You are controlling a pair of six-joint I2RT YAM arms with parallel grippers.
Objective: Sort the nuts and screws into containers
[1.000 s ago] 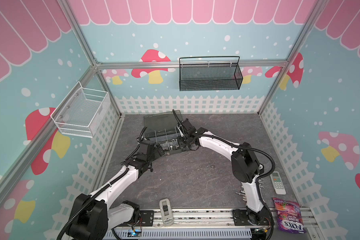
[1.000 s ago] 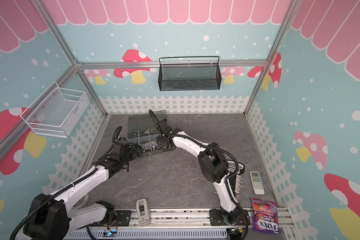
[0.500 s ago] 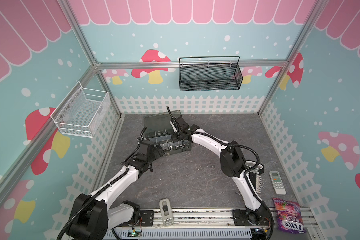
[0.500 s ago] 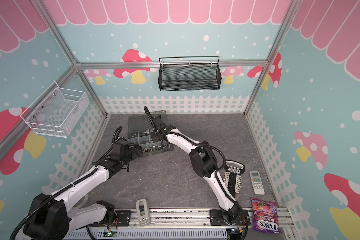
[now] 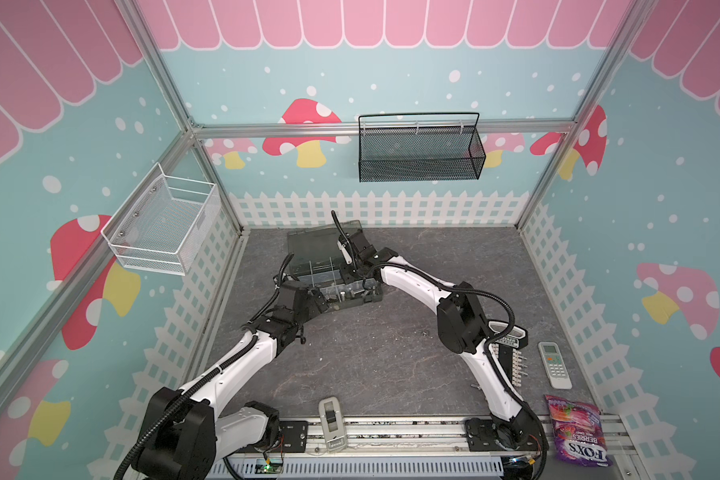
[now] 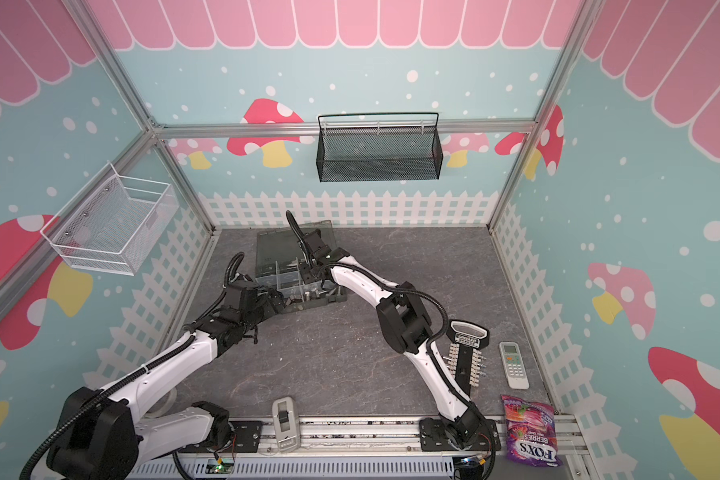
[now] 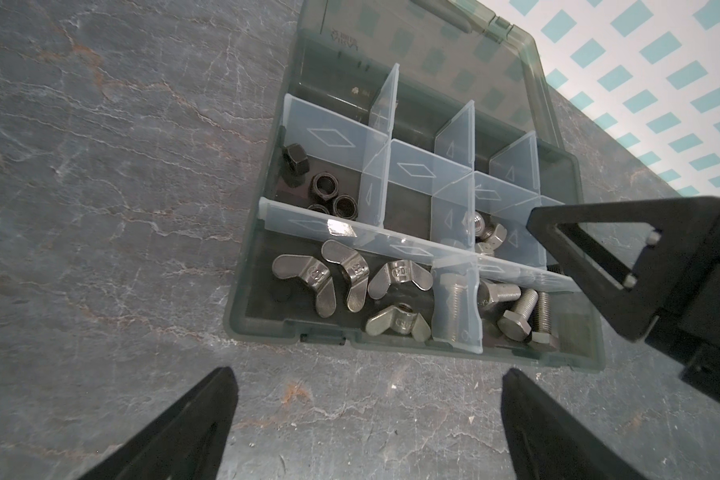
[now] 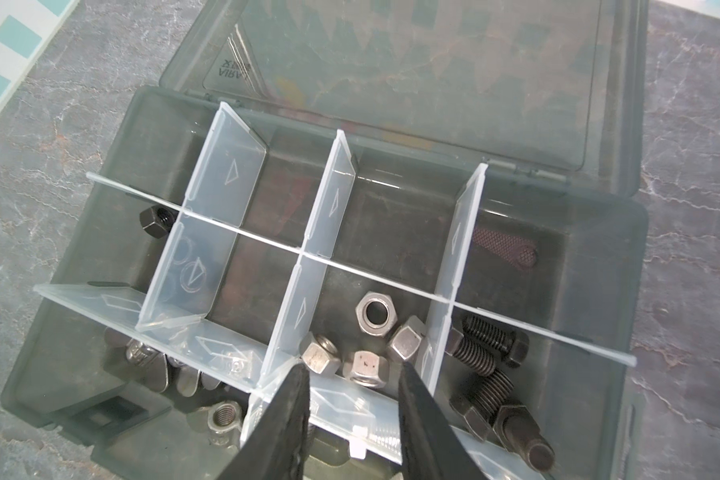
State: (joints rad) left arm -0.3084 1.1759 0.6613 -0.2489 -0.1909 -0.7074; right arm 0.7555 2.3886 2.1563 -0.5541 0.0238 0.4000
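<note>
Right tool (image 8: 352,368) parted and empty over the organizer box (image 8: 599,257), likely a release step.
I'd lift straight up, clear of the dividers (image 8: 329,199), leaving alone the black screws (image 8: 483,345) beside the tool and the silver hex nuts (image 8: 375,316) just beneath it. My right arm (image 5: 412,282) reaches over the box, tool angled down; my left tool (image 7: 368,370) hangs wide open, empty, over the surface (image 7: 100,208) just short of the box.
</note>
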